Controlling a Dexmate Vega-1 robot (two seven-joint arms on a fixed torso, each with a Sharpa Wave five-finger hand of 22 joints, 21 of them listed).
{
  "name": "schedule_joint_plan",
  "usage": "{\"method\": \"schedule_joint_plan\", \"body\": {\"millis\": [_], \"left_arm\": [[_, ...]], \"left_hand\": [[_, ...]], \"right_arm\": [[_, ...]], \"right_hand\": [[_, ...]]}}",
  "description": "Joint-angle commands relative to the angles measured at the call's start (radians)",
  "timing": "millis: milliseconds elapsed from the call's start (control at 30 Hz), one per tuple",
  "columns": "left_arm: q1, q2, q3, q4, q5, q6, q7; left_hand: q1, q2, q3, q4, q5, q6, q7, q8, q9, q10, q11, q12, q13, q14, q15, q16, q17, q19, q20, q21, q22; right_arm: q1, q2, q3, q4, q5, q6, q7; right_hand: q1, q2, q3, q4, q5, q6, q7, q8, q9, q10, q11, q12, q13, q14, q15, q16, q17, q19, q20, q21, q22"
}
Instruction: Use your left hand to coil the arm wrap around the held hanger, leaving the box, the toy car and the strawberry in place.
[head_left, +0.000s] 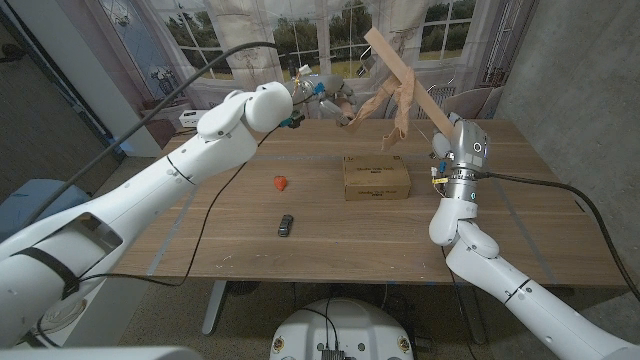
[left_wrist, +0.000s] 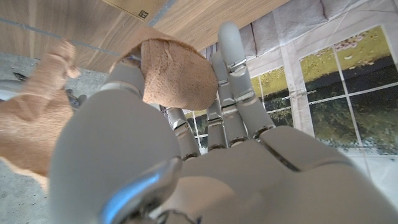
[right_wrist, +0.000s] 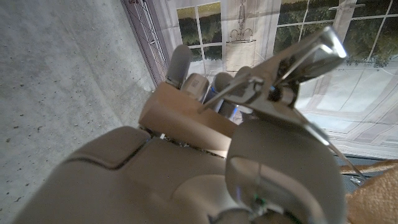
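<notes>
Dangling arm wrap (left_wrist: 177, 74) in left robot hand (left_wrist: 205, 149)

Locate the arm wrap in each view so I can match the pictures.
Head view: arm wrap hangs from the hanger above the table's far edge, one end held by the left robot hand.
Left wrist view: tan cloth pinched at the fingers.
Right wrist view: tan edge, lower corner.
Shared landmark: the hanger.

Wooden table (head_left: 250, 250) carries three items: cardboard box (head_left: 376, 178) right of centre, small red strawberry (head_left: 281, 183) to its left, and dark toy car (head_left: 286, 225) nearer the front edge, all apart from each other.
</notes>
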Motion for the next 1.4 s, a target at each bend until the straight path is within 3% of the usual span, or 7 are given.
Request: {"method": "schedule_joint_plan", "body": {"millis": [33, 433, 767, 1133, 1400], "left_arm": [[0.047, 0.031, 0.003, -0.055, -0.008, -0.068, 0.009], [0.062, 0.017, 0.006, -0.075, -0.007, -0.163, -0.001], [0.044, -0.024, 0.024, -0.055, 0.004, -0.257, -0.011], [0.036, -0.059, 0.019, -0.037, 0.016, -0.299, -0.011], [0.031, -0.072, 0.016, -0.028, 0.013, -0.301, -0.024]], "left_hand": [[0.105, 0.161, 0.059, 0.061, 0.006, 0.086, 0.078, -0.002, 0.025, 0.314, -0.305, -0.002, 0.0, 0.369, -0.336, -0.004, 0.001, -0.17, -0.204, 0.0, 0.0], [0.105, 0.162, 0.059, 0.061, 0.009, 0.087, 0.08, -0.006, 0.022, 0.317, -0.304, -0.008, 0.002, 0.371, -0.337, -0.01, 0.0, -0.172, -0.202, 0.003, 0.002], [0.107, 0.164, 0.059, 0.061, 0.01, 0.086, 0.08, -0.01, 0.019, 0.321, -0.302, -0.015, 0.001, 0.374, -0.337, -0.015, 0.0, -0.171, -0.202, 0.007, 0.003], [0.107, 0.166, 0.059, 0.061, 0.009, 0.086, 0.081, -0.015, 0.015, 0.324, -0.302, -0.019, 0.005, 0.377, -0.337, -0.019, 0.001, -0.172, -0.203, 0.012, 0.004], [0.107, 0.168, 0.059, 0.061, 0.008, 0.085, 0.081, -0.018, 0.013, 0.324, -0.301, -0.023, 0.006, 0.378, -0.337, -0.022, 0.002, -0.171, -0.203, 0.015, 0.004]], "right_arm": [[0.034, 0.029, -0.005, 0.039, 0.027, -0.046, -0.005], [0.073, 0.031, -0.033, 0.076, 0.028, -0.101, 0.005], [0.094, 0.019, -0.062, 0.092, 0.016, -0.119, 0.001], [0.123, -0.018, -0.156, 0.127, -0.137, -0.209, -0.03], [0.14, 0.0, -0.181, 0.184, -0.187, -0.213, -0.113]], "right_hand": [[-0.018, 0.02, 0.006, 0.002, -0.002, -0.003, -0.004, 0.005, -0.002, 0.001, -0.006, 0.003, 0.008, 0.003, -0.042, 0.008, 0.002, 0.002, -0.052, 0.004, 0.0], [-0.018, 0.02, 0.008, 0.001, -0.003, -0.005, -0.004, 0.006, -0.006, -0.002, -0.007, 0.003, 0.008, 0.001, -0.042, 0.007, 0.002, 0.002, -0.051, 0.004, 0.0], [-0.019, 0.019, 0.008, 0.001, -0.003, -0.005, -0.002, 0.011, -0.006, 0.002, -0.009, 0.001, 0.002, 0.002, -0.042, 0.007, 0.002, 0.002, -0.051, 0.004, 0.0], [-0.02, 0.02, 0.008, 0.001, -0.003, -0.007, -0.004, 0.01, -0.011, 0.001, -0.006, 0.0, 0.0, 0.002, -0.042, 0.007, 0.002, 0.0, -0.053, 0.004, 0.0], [-0.02, 0.018, 0.008, 0.0, -0.003, -0.006, -0.006, 0.015, -0.009, 0.001, -0.009, 0.0, -0.001, 0.002, -0.042, 0.008, 0.002, -0.002, -0.056, 0.004, 0.0]]}}
